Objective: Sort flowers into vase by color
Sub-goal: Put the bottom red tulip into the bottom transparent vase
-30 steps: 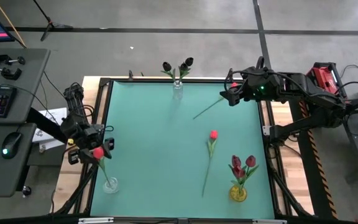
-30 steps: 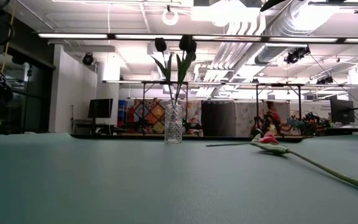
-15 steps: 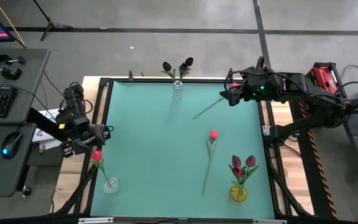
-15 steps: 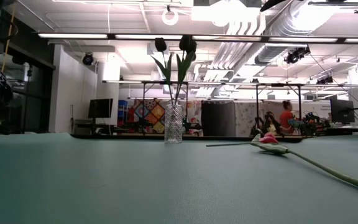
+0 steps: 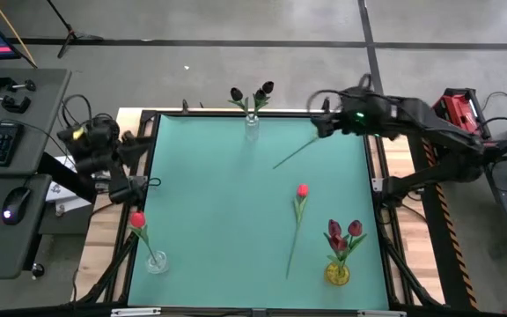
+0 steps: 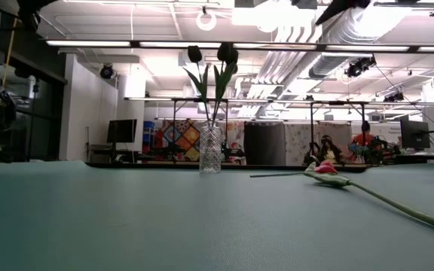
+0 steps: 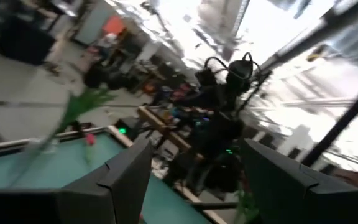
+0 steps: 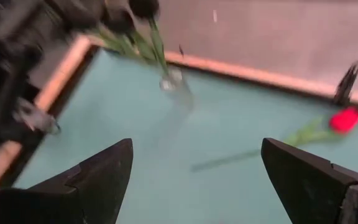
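Tulips showing: three black (image 5: 249, 95) standing in clear glass vase (image 5: 252, 129) at table's (image 5: 218, 202) 12 o'clock edge; two maroon (image 5: 343, 232) sitting in yellow vase (image 5: 337, 274) at 5 o'clock; one red (image 5: 137, 220) leaning in clear vase (image 5: 156, 261) at 7 o'clock; one red tulip (image 5: 302, 191) lying right of centre; another stem (image 5: 294, 151) lying at 1 o'clock. Left gripper (image 5: 123, 141) hanging off table at 9 o'clock, fingers (image 7: 126, 177) part open, empty. Right gripper (image 5: 319, 121) hovering at 1 o'clock, fingers (image 8: 104, 171) gaping, empty. Low view alone showing people in room behind.

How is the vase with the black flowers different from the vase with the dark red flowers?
The clear glass vase stands at the table's far edge, near the middle; the yellow vase stands at the near edge, towards the right arm's side. The clear one holds black tulips, the yellow one dark red tulips. Both vases stand upright.
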